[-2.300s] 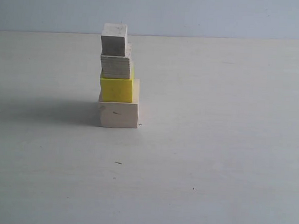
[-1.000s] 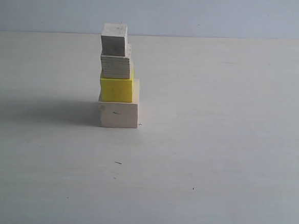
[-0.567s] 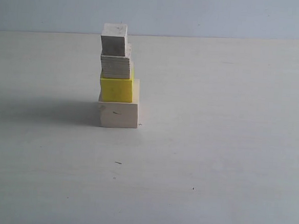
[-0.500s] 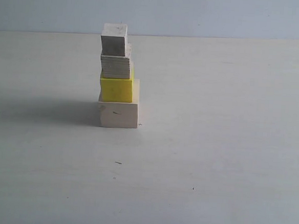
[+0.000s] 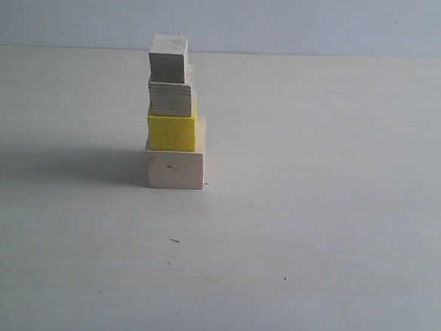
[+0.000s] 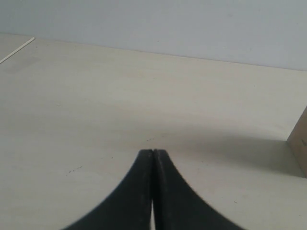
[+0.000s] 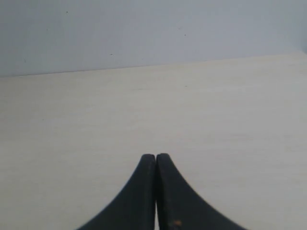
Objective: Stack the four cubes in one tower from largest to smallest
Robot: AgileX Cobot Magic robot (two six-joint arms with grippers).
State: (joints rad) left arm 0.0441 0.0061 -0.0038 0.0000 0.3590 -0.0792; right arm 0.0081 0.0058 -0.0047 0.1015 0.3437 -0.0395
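Tower (image 5: 175, 109) of four cubes stands on the table (image 5: 315, 217): large pale cube (image 5: 175, 170) lowest, yellow cube (image 5: 171, 133), plywood cube (image 5: 170, 99), smallest cube (image 5: 168, 59) on top. Left fingers (image 6: 144, 165) and right fingers (image 7: 147, 165) are closed, empty, clear of it. Stacking looks complete; the arms need only keep away

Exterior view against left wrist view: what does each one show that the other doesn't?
Exterior only: the whole tower, with the large pale cube at the base, then the yellow cube, the plywood cube and the small pale cube on top. Left wrist only: the left gripper, shut and empty. Both: the table; the wrist view also catches a wooden corner, probably the base cube.
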